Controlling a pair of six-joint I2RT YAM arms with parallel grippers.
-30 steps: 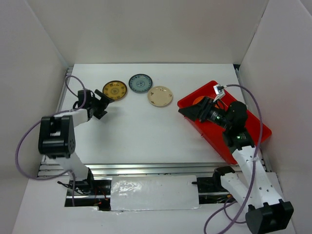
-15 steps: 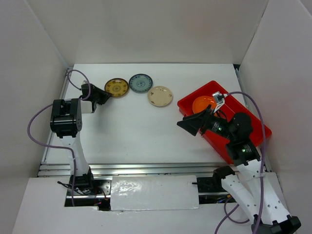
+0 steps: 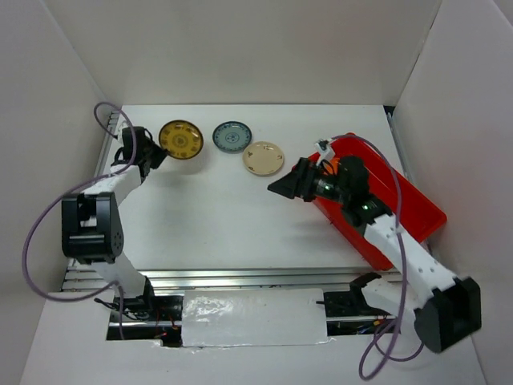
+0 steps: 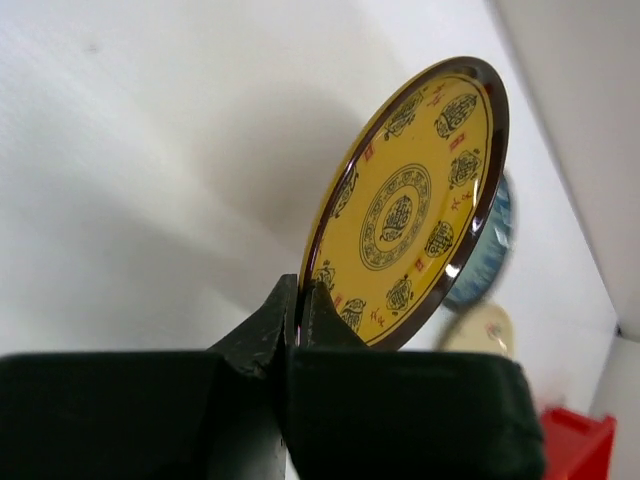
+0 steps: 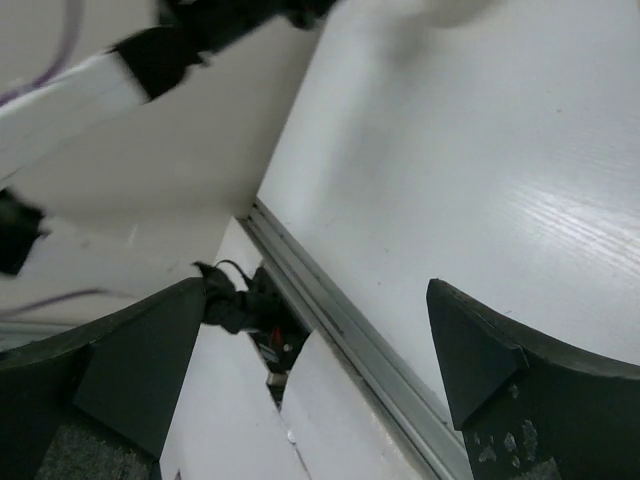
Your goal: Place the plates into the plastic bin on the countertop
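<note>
My left gripper (image 3: 157, 151) (image 4: 300, 292) is shut on the near rim of the yellow-brown patterned plate (image 3: 181, 139) (image 4: 412, 195), which stands tilted up off the countertop (image 3: 216, 208) at the back left. To its right lie the blue-grey patterned plate (image 3: 232, 137) (image 4: 494, 250) and a beige plate (image 3: 264, 158) (image 4: 482, 330), both flat. The red plastic bin (image 3: 418, 205) (image 4: 575, 440) sits at the right. My right gripper (image 3: 287, 183) (image 5: 315, 335) hangs open and empty just left of the bin, near the beige plate. The right arm hides part of the bin's inside.
A metal rail (image 3: 240, 277) (image 5: 345, 315) runs along the countertop's front edge. White walls (image 3: 465, 104) close in the left, back and right sides. Purple cables (image 3: 36, 241) loop off both arms.
The left gripper went from open to shut on the yellow-brown plate and tipped it up, shifting it slightly left. The right gripper moved left from high above the bin's left edge toward the beige plate.
</note>
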